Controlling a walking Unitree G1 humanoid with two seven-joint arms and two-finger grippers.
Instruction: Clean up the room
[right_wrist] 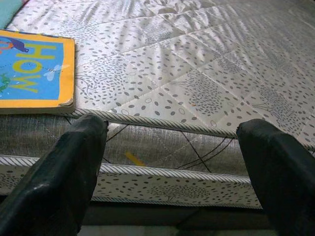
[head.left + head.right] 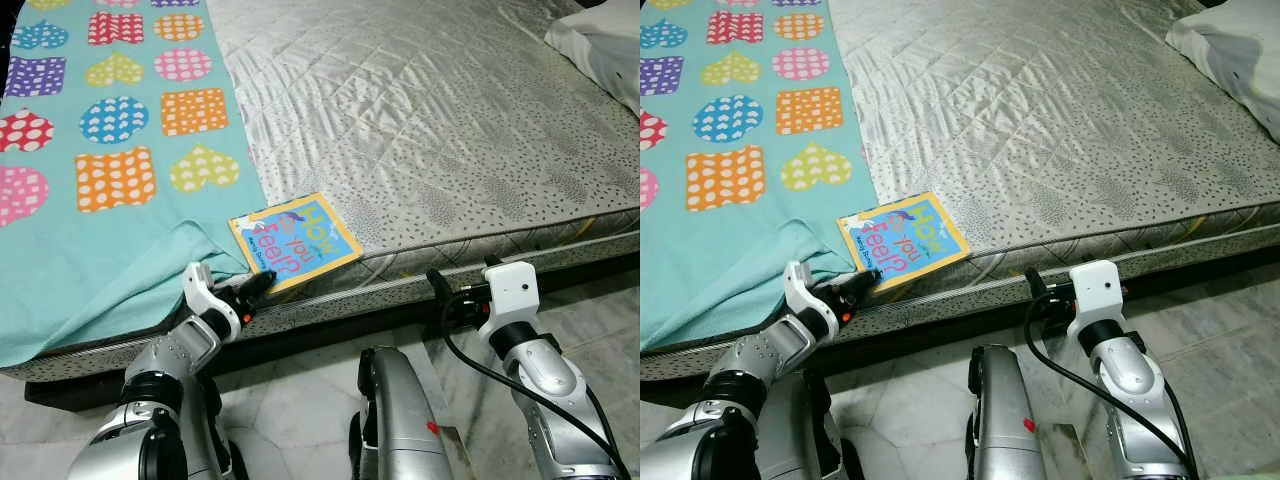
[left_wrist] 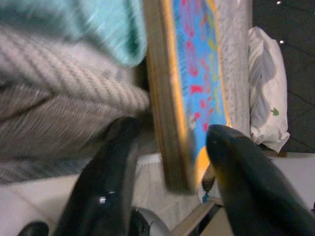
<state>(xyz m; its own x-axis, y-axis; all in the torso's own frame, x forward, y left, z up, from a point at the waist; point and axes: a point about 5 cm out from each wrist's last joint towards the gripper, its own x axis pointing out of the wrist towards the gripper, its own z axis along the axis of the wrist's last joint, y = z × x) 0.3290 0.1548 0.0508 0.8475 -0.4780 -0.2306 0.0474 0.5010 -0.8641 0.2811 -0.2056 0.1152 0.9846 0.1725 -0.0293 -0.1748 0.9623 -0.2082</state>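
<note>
Book [image 2: 294,241] flat at mattress [image 2: 450,150] front edge, corner overhanging, beside teal blanket [image 2: 90,230]. Left gripper [image 3: 170,172] at that corner, fingers spread either side of book edge, not clamped. Right gripper [image 1: 172,162] spread wide, facing mattress side, holding nothing. Pillow [image 2: 600,45] at far right.

The mattress [image 2: 430,130] had a quilted, satin-sheen cloth cover with corded piping at its edge; the teal blanket [image 2: 90,230] was soft matt cloth, printed; the book [image 2: 293,240] was thick board with a glossy printed cover; the floor [image 2: 1220,350] was polished, marbled stone tile; the pillow [image 2: 600,45] was white matt cloth.
</note>
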